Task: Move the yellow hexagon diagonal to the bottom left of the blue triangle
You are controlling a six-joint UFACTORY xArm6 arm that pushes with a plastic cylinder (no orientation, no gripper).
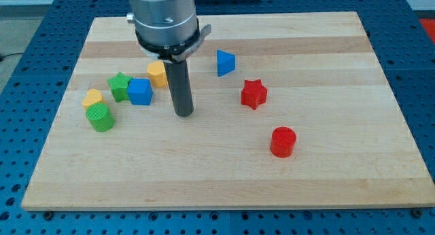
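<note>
The yellow hexagon [158, 74] lies left of the board's middle, partly hidden behind my rod. The blue triangle [225, 62] lies to its right and slightly nearer the view's top. My tip [183, 113] rests on the board just below and right of the yellow hexagon, and below left of the blue triangle, touching no block that I can see.
A blue cube [140, 92], a green star [120, 86], a small yellow block [92, 98] and a green cylinder [100, 117] cluster at the view's left. A red star [253, 94] and a red cylinder [283, 141] lie at the right on the wooden board [340, 181].
</note>
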